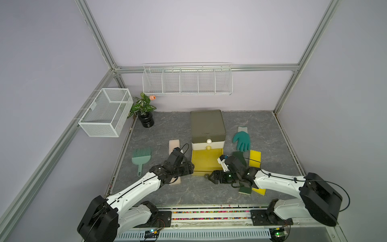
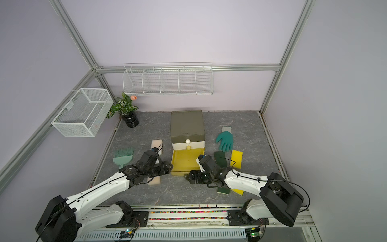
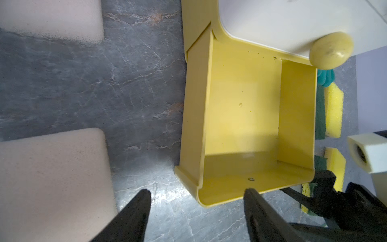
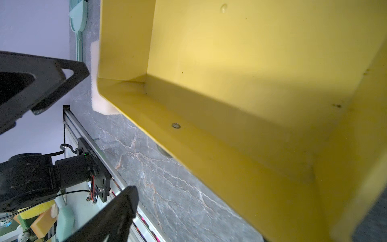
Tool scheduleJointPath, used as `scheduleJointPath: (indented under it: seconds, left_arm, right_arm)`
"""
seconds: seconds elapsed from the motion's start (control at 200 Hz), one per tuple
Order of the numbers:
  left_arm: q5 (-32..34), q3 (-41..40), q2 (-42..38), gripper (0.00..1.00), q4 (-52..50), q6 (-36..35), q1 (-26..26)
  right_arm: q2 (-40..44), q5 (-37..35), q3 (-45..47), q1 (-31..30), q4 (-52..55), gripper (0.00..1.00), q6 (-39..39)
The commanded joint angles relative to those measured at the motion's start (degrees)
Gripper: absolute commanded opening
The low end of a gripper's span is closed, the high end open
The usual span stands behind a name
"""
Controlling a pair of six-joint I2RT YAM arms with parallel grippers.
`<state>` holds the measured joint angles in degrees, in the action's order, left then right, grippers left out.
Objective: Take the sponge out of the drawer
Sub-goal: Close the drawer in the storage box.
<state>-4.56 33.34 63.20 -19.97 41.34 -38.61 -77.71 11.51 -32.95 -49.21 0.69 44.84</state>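
Sponges lie on the bench (image 1: 188, 194) around the drawer (image 1: 204, 161), none inside it that we can see. Nearest us, a yellow-and-green sponge (image 1: 245, 190) sits partly under the right arm and a beige sponge (image 1: 175, 182) partly under the left arm. We cannot tell which one the task means. Just beyond, the left claw (image 3: 198, 197) hangs at the drawer's front left corner, its jaws apart and holding nothing. The right claw (image 4: 111, 130) points at the dark knob (image 1: 206, 176) on the drawer's front, jaws spread wide and gripping nothing; whether a finger touches the knob we cannot tell. The drawer, yellow and pulled out from the bottom of the cabinet (image 1: 207, 125), shows a bare floor in both wrist views. Farther back, a second yellow-and-green sponge (image 1: 255, 157) lies right of the drawer and a second beige sponge (image 1: 174, 144) left of it. A teal brush (image 1: 142, 157) lies beyond the left arm and a green glove (image 1: 241, 141) beside the cabinet. A potted plant (image 1: 143, 109) stands in the far left corner.
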Motion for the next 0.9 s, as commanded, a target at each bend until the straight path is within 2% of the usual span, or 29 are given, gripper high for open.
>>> scheduleJointPath:
  seconds: [0.0,0.23,0.52,0.62,0.895]
  left_arm:
    - [0.04,-1.09,-1.08,0.75,0.05,-0.43,0.38]
    - [0.09,-1.24,-1.23,0.75,-0.16,-0.54,0.37]
    - [0.42,-0.91,-1.31,0.75,-0.27,-0.51,0.36]
    - [1.20,-1.09,-2.56,0.75,-0.51,-0.40,0.38]
    - [3.09,-2.04,-7.77,0.78,-0.48,-0.30,0.36]
  right_arm:
    - [-0.74,-3.63,-2.77,0.56,1.59,0.92,-2.85]
    - [0.20,-6.83,-2.92,2.68,1.46,0.92,-4.95]
    - [-3.96,-3.81,-4.89,5.18,-2.00,0.92,-5.91]
    - [-4.46,-2.38,-4.59,5.13,-4.60,0.93,-5.55]
    - [-3.30,-4.68,-3.57,5.16,-9.91,0.93,-6.81]
